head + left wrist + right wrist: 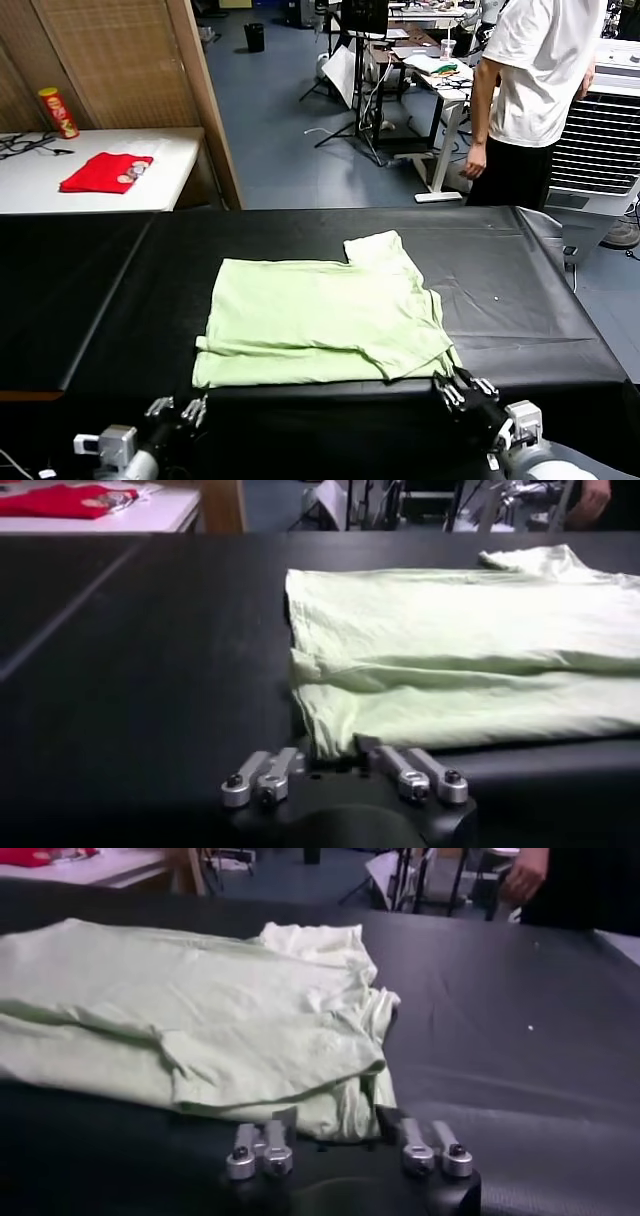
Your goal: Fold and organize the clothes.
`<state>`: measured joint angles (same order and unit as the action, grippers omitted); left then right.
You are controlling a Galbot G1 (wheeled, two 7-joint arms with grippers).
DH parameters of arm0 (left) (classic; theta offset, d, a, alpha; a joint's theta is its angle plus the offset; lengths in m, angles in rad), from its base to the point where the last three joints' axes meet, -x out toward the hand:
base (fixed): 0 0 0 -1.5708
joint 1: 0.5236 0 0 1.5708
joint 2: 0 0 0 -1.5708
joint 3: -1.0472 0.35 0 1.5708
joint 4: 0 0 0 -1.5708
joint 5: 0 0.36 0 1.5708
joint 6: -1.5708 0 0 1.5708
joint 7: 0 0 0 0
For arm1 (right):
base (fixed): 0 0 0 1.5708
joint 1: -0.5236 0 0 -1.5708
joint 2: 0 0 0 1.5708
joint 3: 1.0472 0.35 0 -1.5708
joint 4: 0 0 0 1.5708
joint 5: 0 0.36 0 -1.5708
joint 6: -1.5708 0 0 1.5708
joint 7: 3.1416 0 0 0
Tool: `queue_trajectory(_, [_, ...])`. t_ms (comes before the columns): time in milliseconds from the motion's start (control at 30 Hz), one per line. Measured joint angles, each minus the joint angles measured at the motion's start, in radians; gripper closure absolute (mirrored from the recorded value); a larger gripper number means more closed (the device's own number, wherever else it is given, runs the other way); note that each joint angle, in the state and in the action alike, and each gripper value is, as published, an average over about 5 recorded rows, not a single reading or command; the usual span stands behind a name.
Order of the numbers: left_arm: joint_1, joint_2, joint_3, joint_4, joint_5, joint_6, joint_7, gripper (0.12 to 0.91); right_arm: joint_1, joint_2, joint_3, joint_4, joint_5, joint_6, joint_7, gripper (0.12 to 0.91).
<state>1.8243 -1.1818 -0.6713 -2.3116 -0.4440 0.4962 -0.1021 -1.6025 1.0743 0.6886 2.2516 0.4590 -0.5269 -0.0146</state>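
A pale green shirt (320, 325) lies on a black table (520, 300). It is folded so the near part lies doubled over, with a soft fold line running from left to right. One short sleeve (378, 248) sticks out at the far side, toward the right. The near edge of the shirt sits close to the near edge of the table.

The left gripper (178, 410) is low at the near left corner of the shirt. Its jaws are spread apart and hold nothing. In the left wrist view the gripper (345, 777) sits just beside the shirt's corner, and the cloth lies flat in front of it.

The right gripper (462, 390) is low at the near right corner of the shirt. Its jaws are spread apart too, and nothing is in them. In the right wrist view the gripper (348, 1148) is just beside the bunched corner of the shirt.

Far off to the left stands a white table (60, 195). A red cloth (105, 172) and a red can (58, 112) are on it. A person (535, 100) in a white top stands past the far right of the black table.
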Motion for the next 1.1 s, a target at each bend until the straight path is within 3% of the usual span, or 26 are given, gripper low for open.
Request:
queue_trajectory(133, [-0.075, 0.02, 0.005, 0.008, -0.046, 0.019, -0.022, 0.24, 0.173, -0.036, -0.042, -0.096, 0.005, 0.018, 0.017, 0.227])
queue_trajectory(400, [-0.388, 0.09, 0.08, 0.151, -0.215, 0.058, -0.062, 0.232, 0.571, -0.045, -0.233, -0.416, 0.015, 0.015, 0.049, 0.227])
queue_trajectory(533, [-0.552, 0.117, 0.136, 0.271, -0.27, 0.065, -0.067, 0.232, 0.736, -0.016, -0.329, -0.58, 0.033, -0.012, 0.063, 0.227])
queue_trajectory(733, [-0.759, 0.122, 0.232, 0.475, -0.314, 0.081, -0.075, 0.232, 0.932, 0.053, -0.434, -0.804, 0.051, -0.052, 0.054, 0.227])
queue_trajectory(1100, [-1.012, 0.08, 0.346, 0.776, -0.318, 0.083, -0.063, 0.232, 1.093, 0.169, -0.507, -1.041, 0.004, -0.088, 0.031, 0.227])
